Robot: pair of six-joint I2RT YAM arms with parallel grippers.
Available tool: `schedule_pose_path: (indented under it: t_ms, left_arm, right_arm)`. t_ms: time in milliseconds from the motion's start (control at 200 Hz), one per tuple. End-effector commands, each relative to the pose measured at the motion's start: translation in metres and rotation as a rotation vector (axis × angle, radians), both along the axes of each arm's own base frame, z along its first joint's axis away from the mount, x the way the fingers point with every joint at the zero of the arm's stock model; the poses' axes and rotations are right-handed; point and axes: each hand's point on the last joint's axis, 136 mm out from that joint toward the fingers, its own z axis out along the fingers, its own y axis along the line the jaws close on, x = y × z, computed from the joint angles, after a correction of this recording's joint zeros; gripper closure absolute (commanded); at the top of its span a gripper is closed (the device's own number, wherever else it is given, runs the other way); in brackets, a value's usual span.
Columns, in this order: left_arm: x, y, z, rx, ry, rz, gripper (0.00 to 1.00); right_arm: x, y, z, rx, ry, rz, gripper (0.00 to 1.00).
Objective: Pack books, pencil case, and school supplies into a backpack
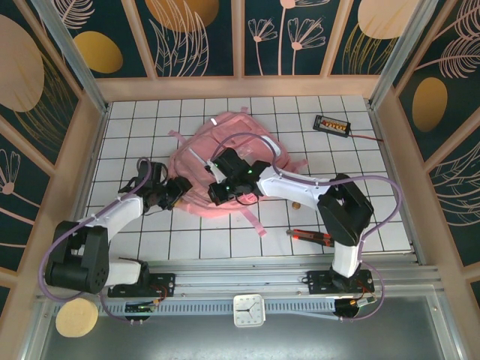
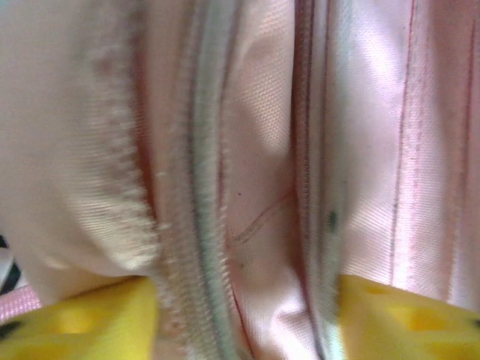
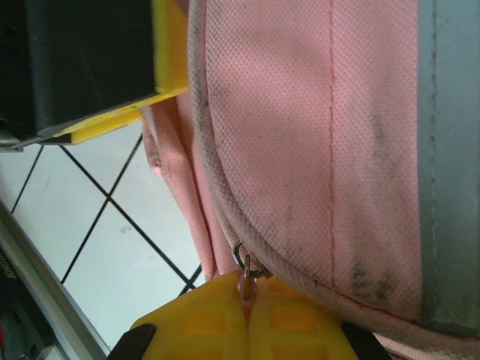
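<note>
1. Likely step: unzipping the backpack (image 1: 229,161), which lies mid-frame in the top view.
2. The right gripper (image 3: 247,319) is pinched closed on the zipper pull (image 3: 246,268), bottom centre.
3. The left gripper (image 2: 240,322) straddles fabric beside the zipper track (image 2: 199,187); I cannot tell whether it clamps.
4. Next: brace the fabric and draw the pull along.

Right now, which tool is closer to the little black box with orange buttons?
Right. The right tool pinches a zipper pull on the backpack; the black box lies back and to its right. The left tool sits even further left.
</note>
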Motion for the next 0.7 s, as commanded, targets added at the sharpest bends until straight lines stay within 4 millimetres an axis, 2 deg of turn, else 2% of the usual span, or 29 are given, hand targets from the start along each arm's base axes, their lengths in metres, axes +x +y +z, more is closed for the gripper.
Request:
schedule_pose_path:
  t_ms: [0,40,165,385,520,696]
  left_arm:
    - [0.014,-0.005,0.005,-0.024,-0.049,0.005,0.91]
    - [0.015,-0.002,0.006,-0.013,-0.056,0.022,1.0]
    - [0.016,0.009,0.009,0.004,-0.079,0.08,1.0]
    - [0.02,0.017,0.013,0.035,-0.092,0.102,1.0]
    - [0.021,0.018,0.015,0.049,-0.095,0.091,1.0]
    - [0.017,0.021,0.018,0.082,-0.093,0.068,1.0]
  right_arm:
    - [0.011,0.002,0.006,-0.013,-0.022,0.004,1.0]
    - [0.011,0.0,0.003,-0.028,-0.021,0.007,1.0]
    - [0.008,-0.02,-0.013,-0.143,0.004,0.024,1.0]
    - [0.004,-0.077,-0.033,-0.303,0.018,0.031,1.0]
    - [0.02,-0.1,-0.029,-0.344,-0.009,0.006,1.0]
    - [0.049,-0.109,-0.009,-0.329,-0.08,-0.005,1.0]
